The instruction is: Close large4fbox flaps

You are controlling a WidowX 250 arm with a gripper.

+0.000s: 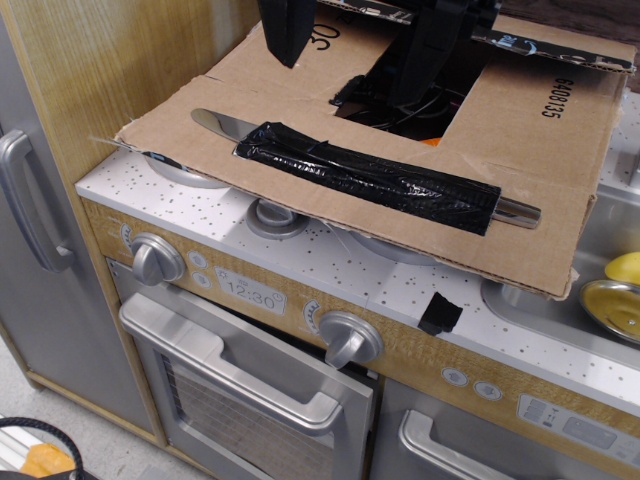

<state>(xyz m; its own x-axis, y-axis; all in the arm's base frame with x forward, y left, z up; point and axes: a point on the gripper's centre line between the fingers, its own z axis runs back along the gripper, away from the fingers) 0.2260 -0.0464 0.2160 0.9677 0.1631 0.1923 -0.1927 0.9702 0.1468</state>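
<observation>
Where flaps point(300, 110) meet, pincer point(440, 40) tips in view

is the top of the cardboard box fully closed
No, a dark opening still gapes between the flaps of the box.

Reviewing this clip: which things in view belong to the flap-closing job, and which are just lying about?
Job:
large4fbox
near flap with taped rod
tool

Lying about:
toy stove
stove knobs
yellow object
metal dish
</observation>
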